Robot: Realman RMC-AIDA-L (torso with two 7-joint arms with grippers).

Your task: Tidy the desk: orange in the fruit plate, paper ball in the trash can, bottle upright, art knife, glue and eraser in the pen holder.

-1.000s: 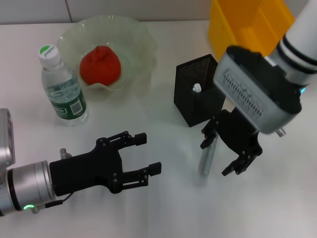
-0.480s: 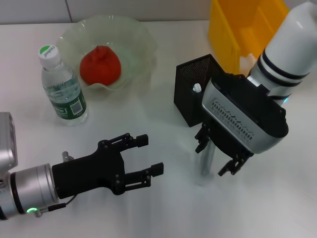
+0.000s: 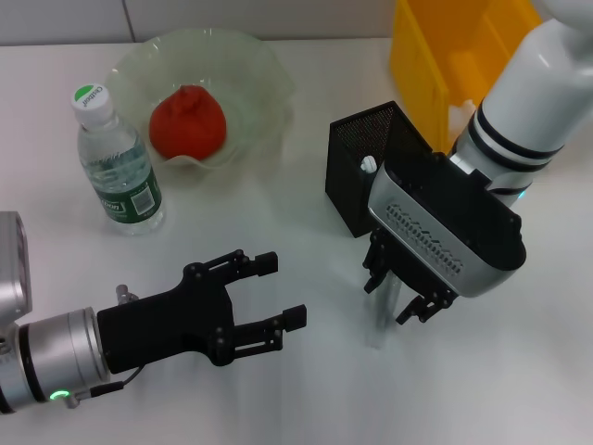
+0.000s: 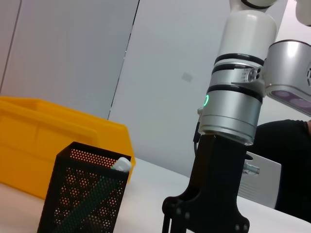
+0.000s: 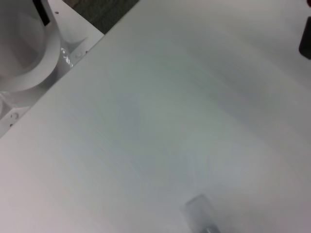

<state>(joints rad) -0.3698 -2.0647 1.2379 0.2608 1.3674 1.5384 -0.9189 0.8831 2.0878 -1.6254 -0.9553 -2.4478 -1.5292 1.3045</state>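
Note:
The grey glue (image 3: pixel 381 320) lies on the white desk (image 3: pixel 278 399) in front of the black mesh pen holder (image 3: pixel 363 176). My right gripper (image 3: pixel 397 291) hangs open right over it, a finger on each side. The art knife's white tip (image 3: pixel 369 165) sticks out of the holder. The orange (image 3: pixel 188 121) sits in the pale-green fruit plate (image 3: pixel 269 69), and the bottle (image 3: pixel 116 162) stands upright beside it. Near the front, my left gripper (image 3: pixel 271 301) is open and holds nothing. The eraser is out of view. A pale lump (image 3: pixel 461 118) in the yellow trash can (image 3: pixel 435 46) may be the paper ball.
The left wrist view shows the pen holder (image 4: pixel 82 194) before the yellow trash can (image 4: pixel 43 131), with the right arm (image 4: pixel 233 107) standing beside it. In the right wrist view the glue's end (image 5: pixel 199 211) lies on bare desk (image 5: pixel 160 111).
My right gripper has swung left and come down over the glue, its fingers now closer together around it. The left arm has barely moved.

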